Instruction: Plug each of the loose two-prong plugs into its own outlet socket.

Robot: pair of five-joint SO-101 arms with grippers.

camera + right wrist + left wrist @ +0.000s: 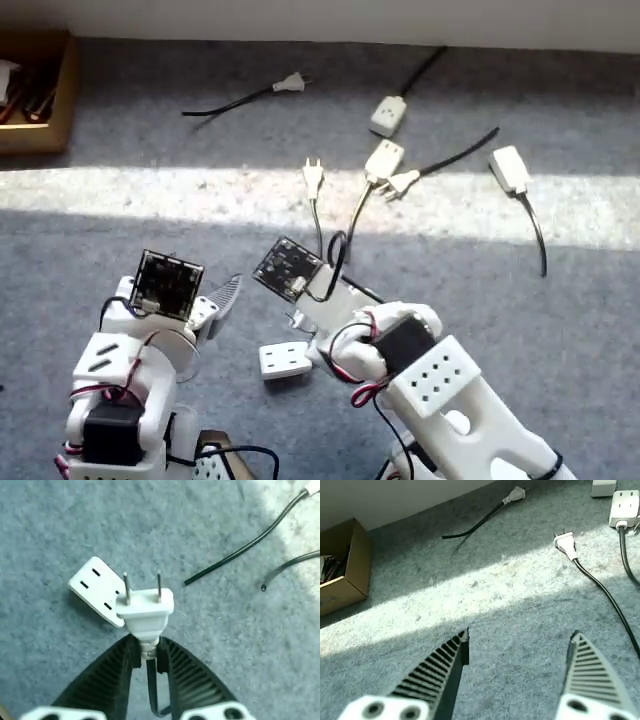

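- Right gripper (146, 652): clamped on the neck of the white plug (145, 607), prongs pointing away.
- Outlet block (95, 592): on the carpet just beside the held plug, slots unfilled. Not yet seated.
- Left gripper (520, 650): jaws spread, empty.
- Middle plug (314, 175) and far plug (290, 83) lie loose. Most of the task looks left.

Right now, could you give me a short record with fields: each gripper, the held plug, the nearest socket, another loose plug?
left gripper: open, over bare carpet
right gripper: shut on white plug
white plug: prongs bare, in no socket
nearest socket: on the carpet, close to the held plug
other loose plug: on the carpet, black cord attached
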